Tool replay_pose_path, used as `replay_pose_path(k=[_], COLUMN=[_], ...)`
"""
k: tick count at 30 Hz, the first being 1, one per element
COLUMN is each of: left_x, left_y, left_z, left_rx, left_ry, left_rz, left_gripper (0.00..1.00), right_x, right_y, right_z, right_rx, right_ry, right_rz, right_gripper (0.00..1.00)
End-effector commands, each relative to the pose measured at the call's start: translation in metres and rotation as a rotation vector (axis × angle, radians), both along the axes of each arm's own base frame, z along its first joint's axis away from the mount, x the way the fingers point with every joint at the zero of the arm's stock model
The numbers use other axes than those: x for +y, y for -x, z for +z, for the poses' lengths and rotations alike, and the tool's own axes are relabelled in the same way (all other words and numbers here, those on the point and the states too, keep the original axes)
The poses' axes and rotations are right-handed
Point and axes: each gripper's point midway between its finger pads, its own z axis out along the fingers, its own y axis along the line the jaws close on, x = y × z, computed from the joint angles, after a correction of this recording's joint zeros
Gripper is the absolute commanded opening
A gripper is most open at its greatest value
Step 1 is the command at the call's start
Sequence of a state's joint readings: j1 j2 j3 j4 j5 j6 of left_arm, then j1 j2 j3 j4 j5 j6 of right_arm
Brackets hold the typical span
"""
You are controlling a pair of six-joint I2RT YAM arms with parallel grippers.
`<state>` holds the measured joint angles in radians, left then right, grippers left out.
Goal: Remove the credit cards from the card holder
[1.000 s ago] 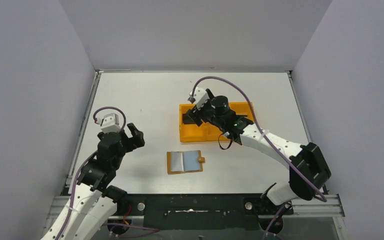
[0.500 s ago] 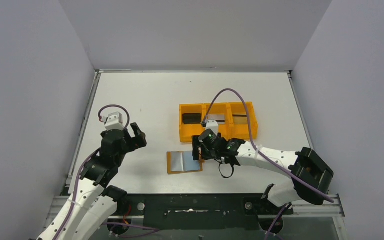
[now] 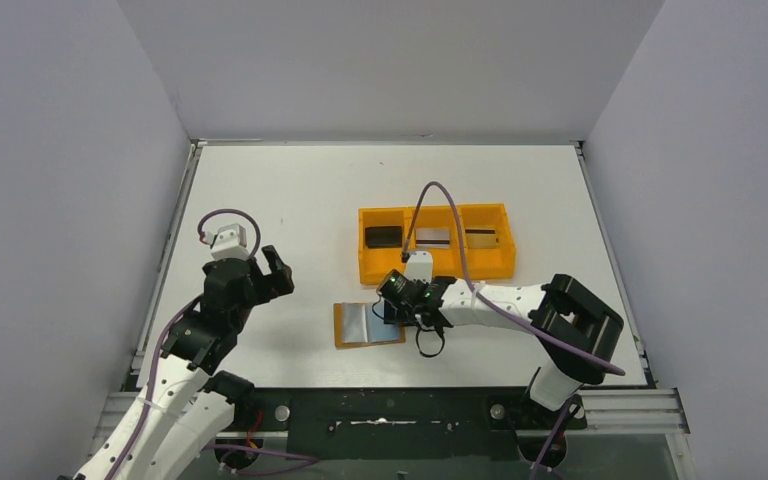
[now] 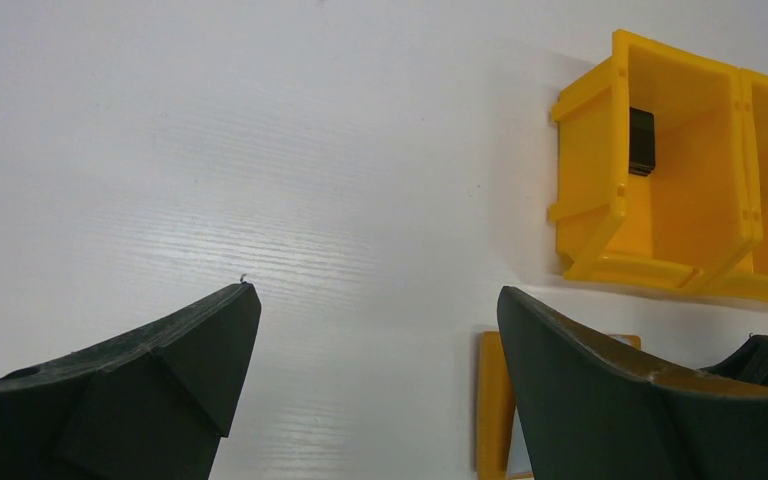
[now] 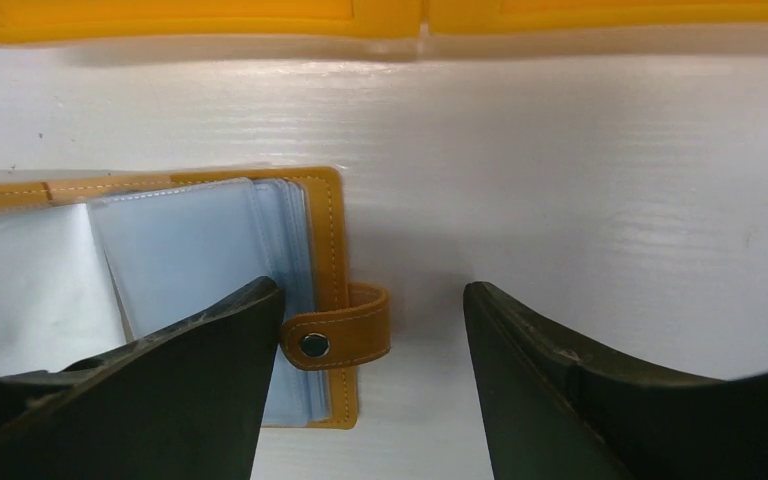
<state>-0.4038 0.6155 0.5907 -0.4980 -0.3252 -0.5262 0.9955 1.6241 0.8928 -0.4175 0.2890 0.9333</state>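
Note:
The card holder (image 3: pixel 360 325) lies open on the table, just in front of the tray. In the right wrist view, the card holder (image 5: pixel 332 215) shows tan-orange leather, pale blue sleeves (image 5: pixel 195 250) and a snap tab (image 5: pixel 338 330). I cannot tell whether the sleeves hold a card. My right gripper (image 3: pixel 392 308) is open and empty, low over the holder's right edge. The gripper (image 5: pixel 372 290) straddles the tab, one finger over the sleeves and one over bare table. My left gripper (image 3: pixel 265 268) is open and empty, left of the holder (image 4: pixel 493 400). A dark card (image 3: pixel 383 236), a grey card (image 3: pixel 433 237) and a tan card with a dark stripe (image 3: pixel 482 237) lie in the tray.
The bright orange three-compartment tray (image 3: pixel 435 262) stands just behind the holder and also shows in the left wrist view (image 4: pixel 660 230). Its front wall shows along the top of the right wrist view (image 5: pixel 360 20). White walls enclose the table on three sides.
My right arm has swung from over the tray's left compartment forward and down to the holder's right edge. My left arm has barely shifted.

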Motion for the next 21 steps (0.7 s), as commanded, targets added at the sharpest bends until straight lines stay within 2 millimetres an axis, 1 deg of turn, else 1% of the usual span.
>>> replay_pose_path(k=[1,4,6,9,12,13,15,17,18,19,20,21], left_x=[-0.001,-0.002,-0.002,-0.003,-0.003,-0.003,-0.003,-0.004,-0.004,-0.003,-0.001,0.003], left_y=[-0.006,-0.006,-0.007,-0.007,-0.007,-0.007,-0.007,-0.008,-0.008,-0.009,-0.009,-0.010], left_z=[0.020,0.019,0.020,0.018,0.019,0.019,0.020,0.022,0.023,0.025,0.027,0.030], left_rx=[-0.060,-0.059,-0.058,-0.055,-0.055,-0.054,-0.059,-0.067,-0.072,-0.078,-0.081,-0.083], left_ry=[0.014,0.016,0.017,0.017,0.017,0.017,0.020,0.022,0.024,0.027,0.030,0.031], left_rz=[-0.002,-0.006,-0.008,-0.011,-0.012,-0.012,-0.013,-0.014,-0.012,-0.003,0.012,0.039], left_gripper=[0.91,0.91,0.91,0.91,0.91,0.91,0.91,0.92,0.92,0.92,0.93,0.93], right_x=[-0.023,-0.037,-0.044,-0.045,-0.046,-0.041,-0.024,-0.012,-0.009,-0.008,-0.012,-0.018], right_y=[0.006,0.018,0.022,0.020,0.010,0.006,-0.001,-0.007,-0.010,-0.014,-0.018,-0.022], right_z=[0.004,-0.002,-0.003,0.003,0.017,0.024,0.040,0.063,0.075,0.092,0.103,0.121], right_rx=[-0.045,-0.036,-0.039,-0.066,-0.106,-0.119,-0.158,-0.205,-0.232,-0.272,-0.305,-0.350], right_ry=[0.116,0.149,0.159,0.138,0.122,0.100,0.035,-0.028,-0.050,-0.073,-0.067,-0.076], right_rz=[-0.098,-0.138,-0.148,-0.146,-0.135,-0.117,-0.039,0.007,0.022,0.026,0.019,0.005], right_gripper=[0.64,0.60,0.59,0.59,0.59,0.60,0.64,0.70,0.74,0.79,0.84,0.88])
